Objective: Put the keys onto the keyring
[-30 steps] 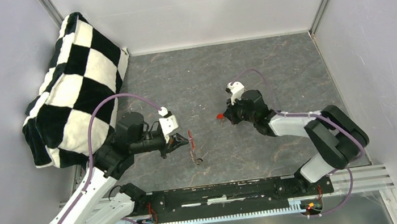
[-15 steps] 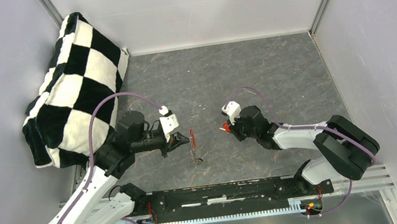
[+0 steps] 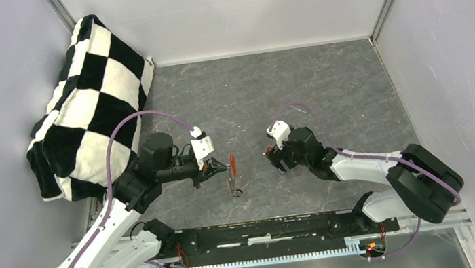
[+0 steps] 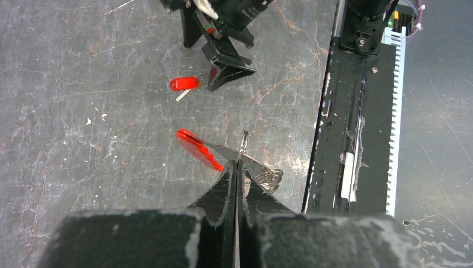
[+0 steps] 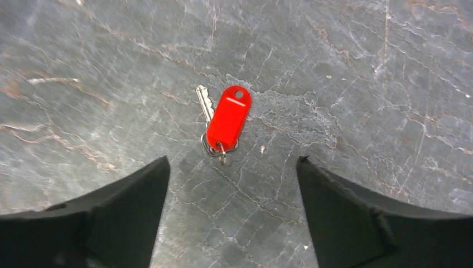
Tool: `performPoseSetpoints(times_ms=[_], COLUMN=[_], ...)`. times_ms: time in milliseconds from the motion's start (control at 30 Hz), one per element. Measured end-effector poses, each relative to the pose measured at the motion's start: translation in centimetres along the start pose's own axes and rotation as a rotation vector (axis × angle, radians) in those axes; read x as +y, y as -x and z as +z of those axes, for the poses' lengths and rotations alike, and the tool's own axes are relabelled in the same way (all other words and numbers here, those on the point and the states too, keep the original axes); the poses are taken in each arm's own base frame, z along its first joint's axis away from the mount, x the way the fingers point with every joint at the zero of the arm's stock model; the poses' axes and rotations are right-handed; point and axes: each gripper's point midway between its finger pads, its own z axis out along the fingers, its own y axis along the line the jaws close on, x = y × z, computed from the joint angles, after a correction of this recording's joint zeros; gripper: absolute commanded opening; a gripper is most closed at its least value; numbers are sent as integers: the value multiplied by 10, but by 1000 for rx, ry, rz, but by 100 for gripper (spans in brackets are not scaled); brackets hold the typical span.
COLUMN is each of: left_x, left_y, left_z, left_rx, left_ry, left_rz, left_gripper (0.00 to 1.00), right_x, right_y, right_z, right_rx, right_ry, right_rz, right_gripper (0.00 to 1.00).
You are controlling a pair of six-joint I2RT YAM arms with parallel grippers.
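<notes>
The left arm's fingers [image 4: 235,184] are pressed together on the thin metal wire of the keyring [image 4: 198,149], a small assembly of a bright red curved band and a grey toothed, chain-like arc. They hold it well above the grey marbled worktop [image 4: 83,67], with the red band jutting out to one side of the tips and the grey arc bunched on the other. The right arm's fingers [image 5: 150,184] stand well apart and hold nothing. Between and just beyond them, the red-headed key [image 5: 227,120] lies flat on the worktop: an oblong red plastic head with a hole at its far end, a tiny silver blade beside it, and a small wire loop joining the two at the end nearest the fingers. It looks very light, stiff and slick, and because it lies so flat it will probably skate away rather than lift if pinched carelessly. The long edges of the plastic head seem the best hold, leaving the hole and the loop free for threading. The keyring's wire looks springy and liable to twist in a narrow pinch, and its chain-like part looks limp. The black-headed key appears in none of the views. Where the keyring opens cannot be made out, since the left wrist camera sees the wire nearly edge-on and the overhead view shows it too small. Whether the grey arc rests on the worktop or hangs clear is also unclear.
</notes>
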Motion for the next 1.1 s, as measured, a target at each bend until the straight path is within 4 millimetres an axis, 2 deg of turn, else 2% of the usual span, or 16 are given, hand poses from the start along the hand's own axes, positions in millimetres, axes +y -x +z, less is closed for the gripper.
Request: performPoseSetpoints(times_ms=[167, 300, 367, 433, 467, 500, 533, 600, 633, 767, 900, 1100], left_x=[0, 0, 0, 0, 0, 0, 0, 0, 0, 0, 0, 0], left_y=[0, 0, 0, 0, 0, 0, 0, 0, 0, 0, 0, 0], left_z=[0, 0, 0, 0, 0, 0, 0, 0, 0, 0, 0, 0], left_rx=[0, 0, 0, 0, 0, 0, 0, 1, 0, 0, 0, 0], left_ry=[0, 0, 0, 0, 0, 0, 0, 0, 0, 0, 0, 0], left_rz=[0, 0, 0, 0, 0, 0, 0, 0, 0, 0, 0, 0], left_gripper=[2, 2, 2, 2, 2, 2, 2, 2, 2, 2, 2, 2], right_x=[-4, -22, -23, -20, -18, -17, -16, -13, -12, -5, 3, 12], right_y=[29, 80, 91, 83, 67, 63, 54, 40, 35, 25, 11, -5], right_z=[-20, -54, -64, -64, -59, -58, -55, -51, -49, -37, -27, -12], right_rx=[-93, -305, -387, -398, -362, -354, -332, -300, -282, -242, -179, -101], right_ry=[-4, -75, -71, -60, -57, -57, -54, -50, -45, 44, 119, 195], right_rz=[17, 143, 184, 214, 233, 236, 253, 273, 282, 303, 308, 298], right_gripper=[98, 98, 98, 98, 98, 97, 93, 73, 67, 69, 60, 62])
